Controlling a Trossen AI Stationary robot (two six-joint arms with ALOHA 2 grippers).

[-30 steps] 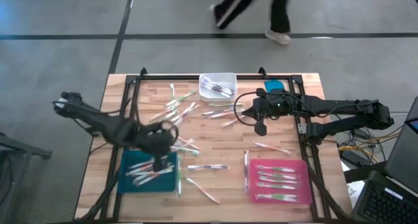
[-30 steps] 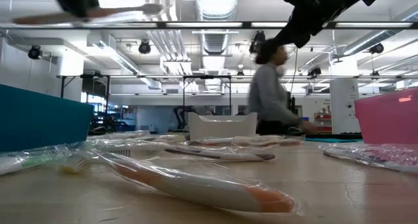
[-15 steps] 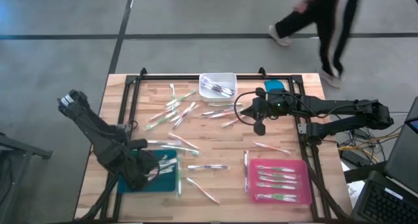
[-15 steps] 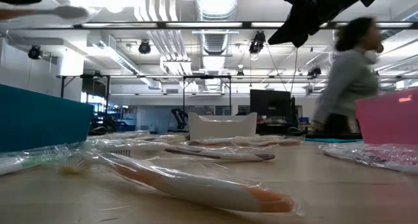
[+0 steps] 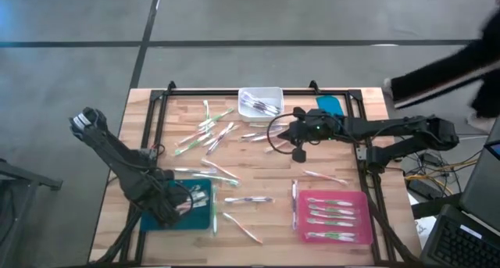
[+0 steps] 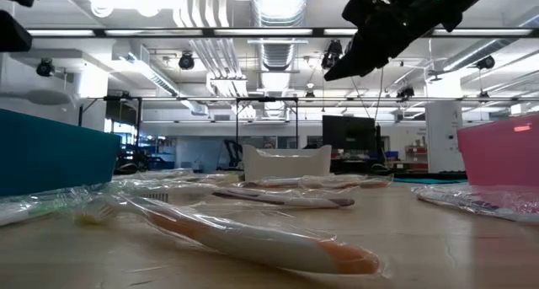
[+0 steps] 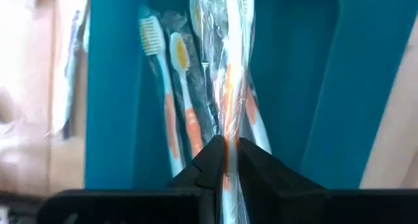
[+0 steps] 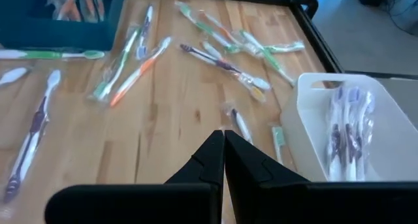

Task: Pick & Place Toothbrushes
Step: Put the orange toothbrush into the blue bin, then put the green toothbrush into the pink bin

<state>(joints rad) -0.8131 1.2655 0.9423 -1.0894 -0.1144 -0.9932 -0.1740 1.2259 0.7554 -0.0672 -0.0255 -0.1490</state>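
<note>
Several wrapped toothbrushes [image 5: 211, 131] lie scattered on the wooden table. More lie in the teal tray [image 5: 199, 221], the pink tray [image 5: 363, 198] and the white bin [image 5: 275, 92]. My left gripper [image 5: 168, 207] is over the teal tray, pointing down, shut on a wrapped orange toothbrush [image 7: 227, 93]. Other orange toothbrushes [image 7: 179, 113] lie in the tray beneath it. My right gripper [image 5: 293, 137] hangs shut over the table's middle, near the white bin [image 8: 339, 139], with nothing between its fingers [image 8: 212, 155]. My left gripper pinches the wrapped toothbrush between its two fingers at the orange part of the handle [image 7: 226, 142], wrapper and all. The fingers come from above and lie across the brush. It runs along the tray; I cannot tell whether it touches the brushes below.
A dark frame [image 5: 160, 119] runs around the table's working area. A small teal thing [image 5: 330, 104] lies at the far right beside the bin. Bare wood shows between the two trays [image 5: 266, 221]. A person passes beyond the table's far right corner.
My left gripper has swung toward the table's near left over the teal tray, has sunk, and has kept the toothbrush. My right gripper has shifted a little toward the table's left. A person has walked past behind the table.
</note>
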